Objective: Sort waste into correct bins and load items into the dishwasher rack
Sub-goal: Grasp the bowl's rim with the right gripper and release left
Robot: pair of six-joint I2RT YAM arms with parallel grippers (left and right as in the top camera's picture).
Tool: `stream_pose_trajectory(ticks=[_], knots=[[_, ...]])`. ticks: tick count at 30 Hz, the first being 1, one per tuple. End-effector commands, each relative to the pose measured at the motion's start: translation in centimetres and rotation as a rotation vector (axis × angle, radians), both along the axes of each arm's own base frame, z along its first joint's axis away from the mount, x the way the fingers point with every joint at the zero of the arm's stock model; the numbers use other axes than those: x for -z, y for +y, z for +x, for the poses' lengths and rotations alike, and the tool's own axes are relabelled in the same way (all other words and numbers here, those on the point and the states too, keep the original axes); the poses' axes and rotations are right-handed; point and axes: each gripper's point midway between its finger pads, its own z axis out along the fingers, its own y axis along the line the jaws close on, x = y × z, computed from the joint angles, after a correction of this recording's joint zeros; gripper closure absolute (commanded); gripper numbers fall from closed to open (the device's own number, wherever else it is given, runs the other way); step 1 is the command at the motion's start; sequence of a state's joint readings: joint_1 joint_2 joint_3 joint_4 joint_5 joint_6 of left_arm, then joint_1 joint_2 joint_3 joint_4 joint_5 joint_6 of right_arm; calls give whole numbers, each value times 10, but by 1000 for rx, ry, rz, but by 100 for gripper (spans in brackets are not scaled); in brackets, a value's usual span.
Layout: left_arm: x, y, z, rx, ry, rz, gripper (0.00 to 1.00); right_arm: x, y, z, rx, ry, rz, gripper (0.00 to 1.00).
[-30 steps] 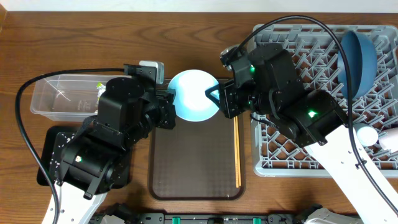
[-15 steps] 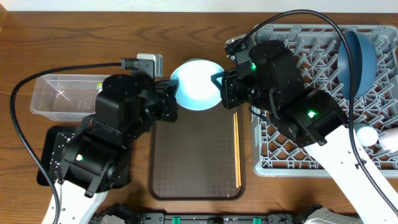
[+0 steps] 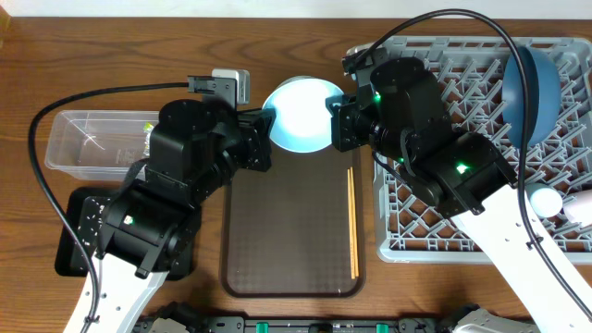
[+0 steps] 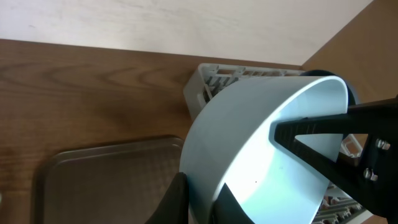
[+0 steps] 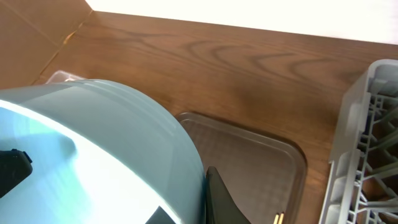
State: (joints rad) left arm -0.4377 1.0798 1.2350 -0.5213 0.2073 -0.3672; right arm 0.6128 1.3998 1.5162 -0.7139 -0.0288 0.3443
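A light-blue cup hangs tilted over the far end of the brown serving tray, gripped from both sides. My left gripper is shut on its left rim, one finger inside the wall and one outside, as the left wrist view shows for the gripper and the cup. My right gripper is shut on the opposite rim; in the right wrist view the cup fills the left side. The dishwasher rack stands at right with the blue plate upright in it. Chopsticks lie on the serving tray.
The clear tub sits at far left with crumpled paper inside, and the black tray lies in front of it, mostly under my left arm. A white bowl and another cup sit in the rack's right side.
The cup has moved away from the table's front and slightly right, carried by my left gripper. My right gripper's jaws have closed onto its right rim.
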Motion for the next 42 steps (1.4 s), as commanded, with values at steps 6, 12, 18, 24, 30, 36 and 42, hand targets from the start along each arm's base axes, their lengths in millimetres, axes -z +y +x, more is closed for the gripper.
stream_pose_trajectory(ticks=[6,12,18,24,30,36,42], knots=[[-12,-22,-13,109,14,-88,92,-9,5,2,2,-13,44,99],[-20,-24,-10,82,27,-160,51,-12,6,4,3,-27,53,99],[-22,-24,-10,80,22,-169,51,-13,5,5,8,-30,50,99],[-23,-24,-10,80,22,-170,31,-13,-4,11,61,-49,23,99],[-23,-29,-14,118,31,-183,23,-9,-17,16,130,-61,-25,99],[-23,-29,-14,118,31,-183,16,-6,-31,20,192,-68,-73,99],[-25,-29,-16,122,27,-186,14,-1,-65,27,325,-77,-169,99]])
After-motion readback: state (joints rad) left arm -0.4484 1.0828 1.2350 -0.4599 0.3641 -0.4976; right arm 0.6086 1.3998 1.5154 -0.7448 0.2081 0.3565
